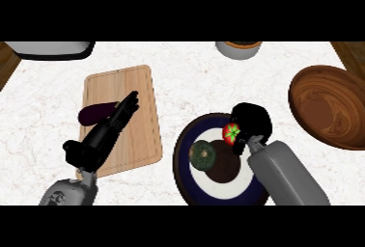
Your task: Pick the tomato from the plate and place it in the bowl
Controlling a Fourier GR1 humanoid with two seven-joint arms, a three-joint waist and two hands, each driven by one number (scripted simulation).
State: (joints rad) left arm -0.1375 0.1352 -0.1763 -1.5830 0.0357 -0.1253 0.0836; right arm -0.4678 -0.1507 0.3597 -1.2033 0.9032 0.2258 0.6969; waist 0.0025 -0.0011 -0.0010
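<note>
Here our right hand (251, 123) has its fingers curled on the tomato (231, 133) over the plate (187, 144); left hand (107, 132) rests, fingers straight. A shallow hold could let it slip before reaching the bowl (331, 106).

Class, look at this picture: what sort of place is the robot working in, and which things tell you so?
Most likely a kitchen counter: a wooden cutting board with an eggplant on it, a plate carrying a tomato, and a wooden bowl.
</note>
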